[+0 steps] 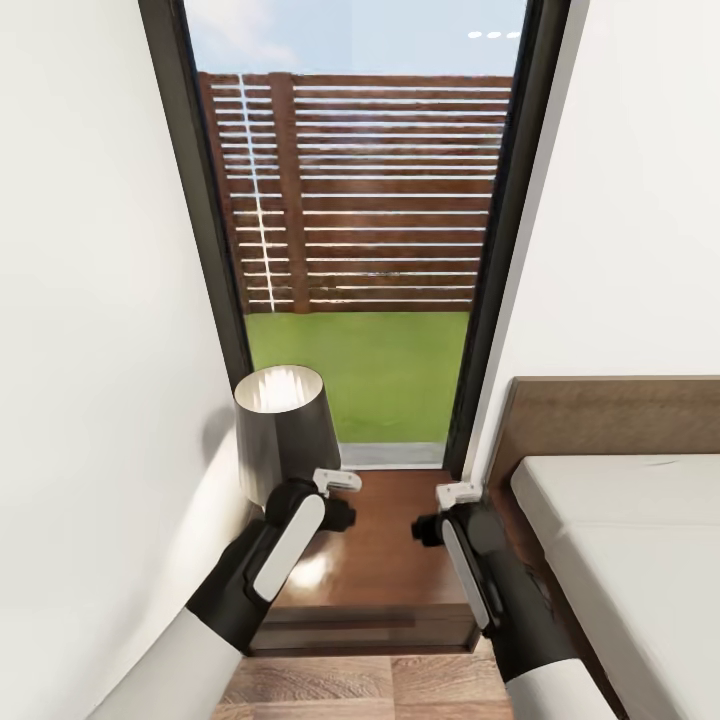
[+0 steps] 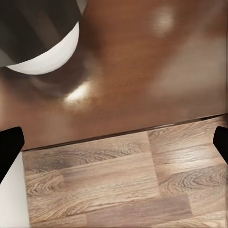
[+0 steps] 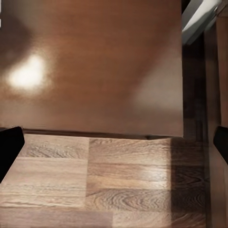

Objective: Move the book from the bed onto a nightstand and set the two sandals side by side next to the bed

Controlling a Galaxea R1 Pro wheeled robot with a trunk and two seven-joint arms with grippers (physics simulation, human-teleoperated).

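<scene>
The low glossy wooden nightstand [image 1: 385, 560] is reddish-brown; the cylindrical lamp shade [image 1: 285, 430] dark grey with a white inside; the wood-plank floor [image 2: 123, 180] grained brown; the bed's mattress [image 1: 625, 560] off-white; the slatted fence [image 1: 370, 190] brown; the lawn [image 1: 370, 365] green.

Bed [image 1: 620, 520] cropped at the frame edge; nightstand [image 1: 385, 560] partly behind both arms.

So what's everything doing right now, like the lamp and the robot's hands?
lamp: upright on the nightstand, at its left back corner.
nightstand: glossy top bare apart from the lamp.
bed: mattress part in view is bare.
left gripper: over the nightstand, empty; open or shut unclear.
right gripper: over the nightstand, empty; open or shut unclear.
</scene>
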